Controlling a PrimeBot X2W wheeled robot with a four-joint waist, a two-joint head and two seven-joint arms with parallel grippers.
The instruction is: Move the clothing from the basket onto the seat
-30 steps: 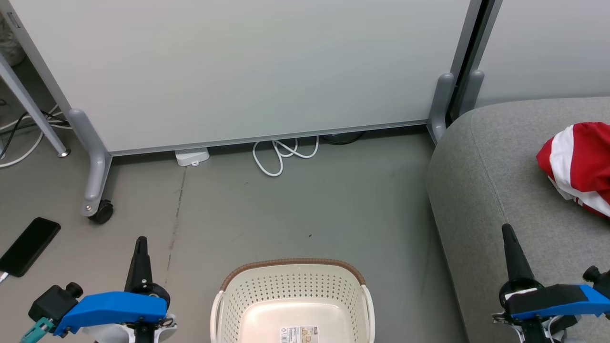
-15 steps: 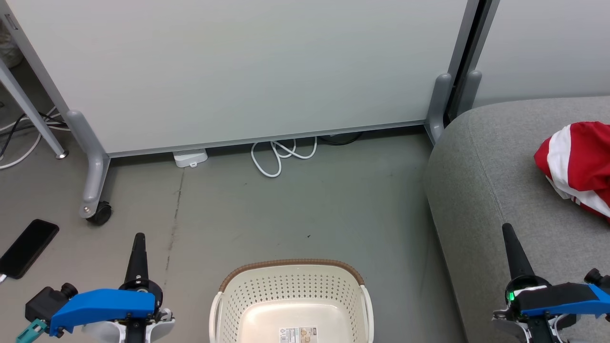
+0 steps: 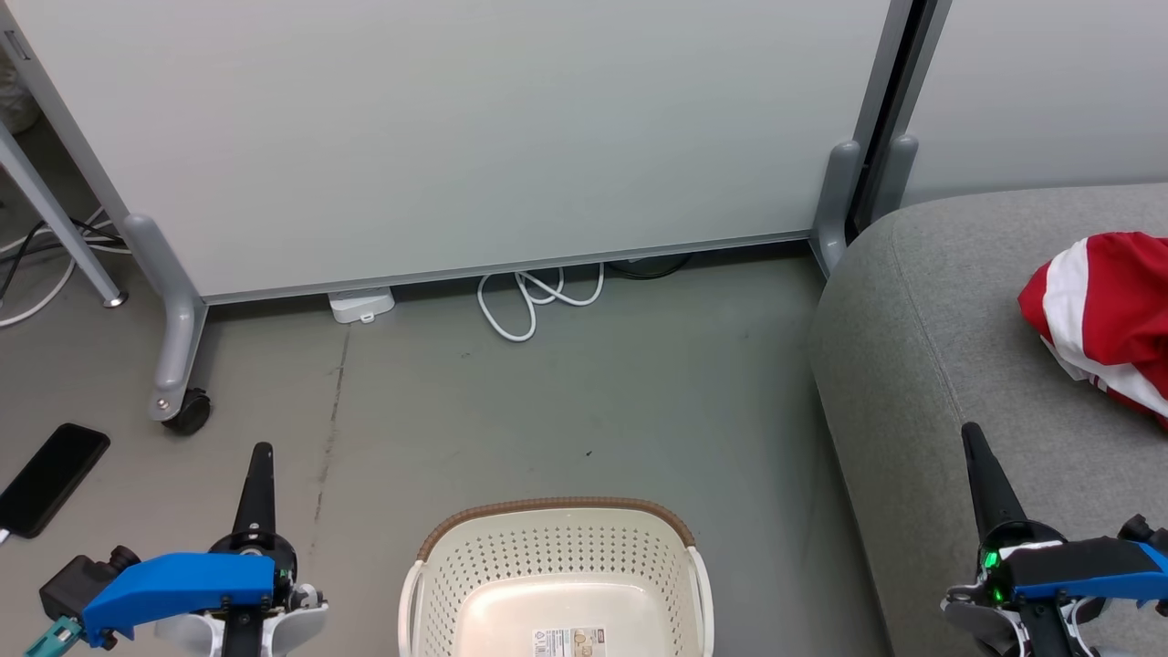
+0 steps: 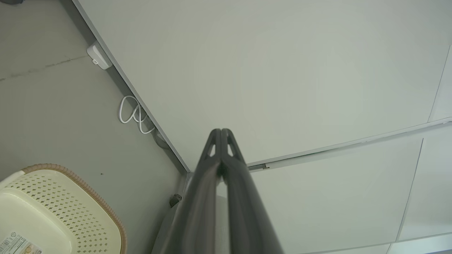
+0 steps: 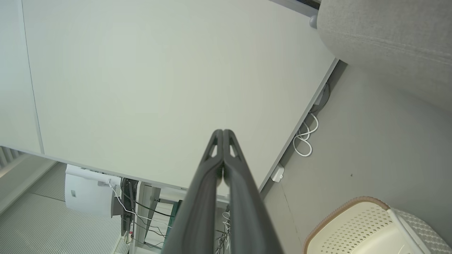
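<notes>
The cream basket (image 3: 557,566) with its brown rim stands on the floor at the bottom centre, holding no garments, a paper label on its bottom; it is also in the left wrist view (image 4: 56,211) and the right wrist view (image 5: 367,229). A red garment with white bands (image 3: 1109,315) lies bunched on the grey seat (image 3: 922,347) at the right edge. My left gripper (image 3: 260,453) stands left of the basket, shut on nothing (image 4: 221,132). My right gripper (image 3: 970,433) hangs over the seat's front part, also shut on nothing (image 5: 223,133).
A pale partition panel (image 3: 456,137) on grey legs with a castor (image 3: 190,409) closes off the back. A white cable loop (image 3: 534,297) and a white adapter (image 3: 361,302) lie at its foot. A black phone (image 3: 50,479) lies on the floor at the left.
The head camera has shifted slightly, so the scene sits a little further left and lower. Both grippers stay shut and about where they were. The basket and the garment have not moved.
</notes>
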